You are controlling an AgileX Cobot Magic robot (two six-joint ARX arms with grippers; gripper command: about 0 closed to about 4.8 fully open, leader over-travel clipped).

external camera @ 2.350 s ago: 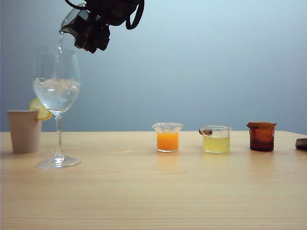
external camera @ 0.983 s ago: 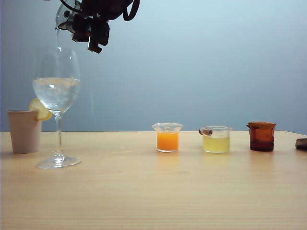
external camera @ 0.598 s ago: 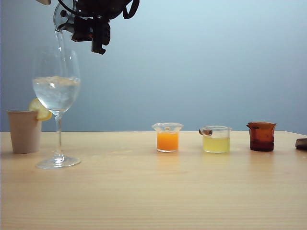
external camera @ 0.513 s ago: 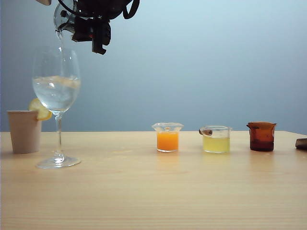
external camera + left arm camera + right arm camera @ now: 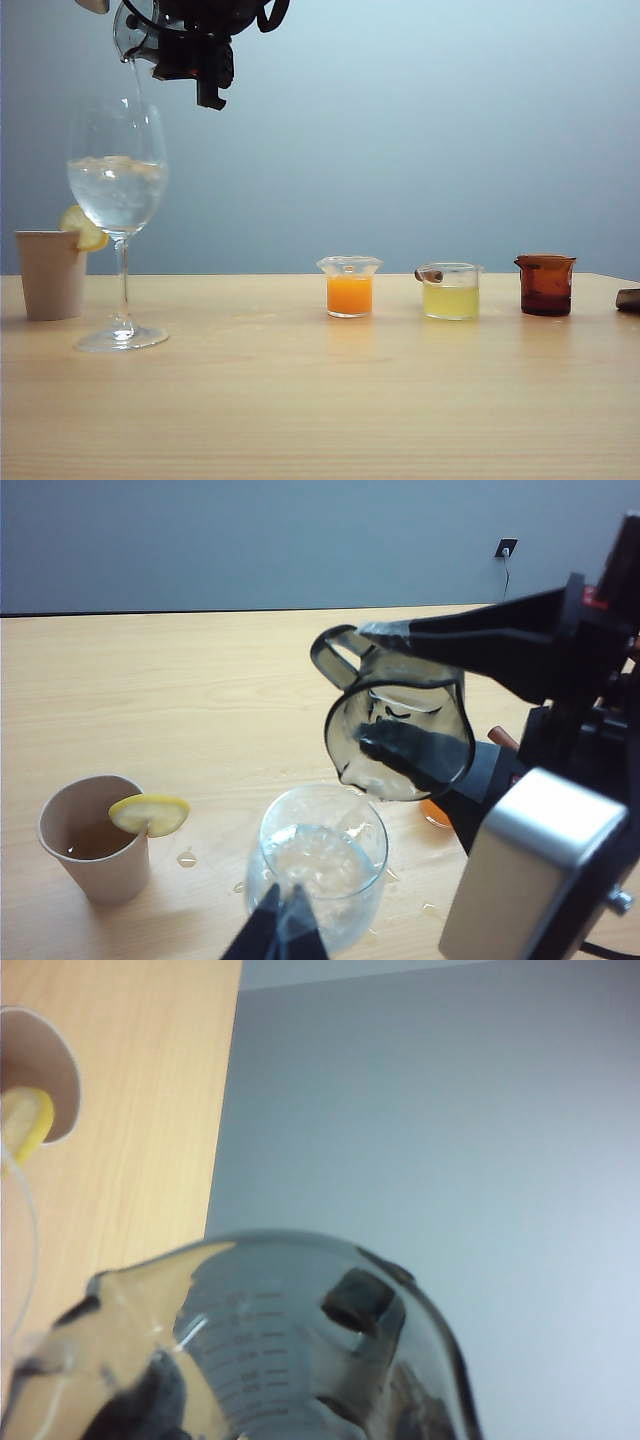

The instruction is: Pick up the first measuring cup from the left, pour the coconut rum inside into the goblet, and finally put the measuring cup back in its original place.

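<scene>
Measuring cup (image 5: pixel 400 725), gripped tipped by the right gripper (image 5: pixel 420 700), is draining into the goblet (image 5: pixel 118 190); next, righting and returning it. Left gripper (image 5: pixel 283 930) is sitting pinched near the goblet.

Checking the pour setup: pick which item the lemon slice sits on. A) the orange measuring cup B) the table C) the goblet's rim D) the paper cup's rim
D: the lemon slice sits hooked on the rim of the paper cup, beside the goblet.
</scene>
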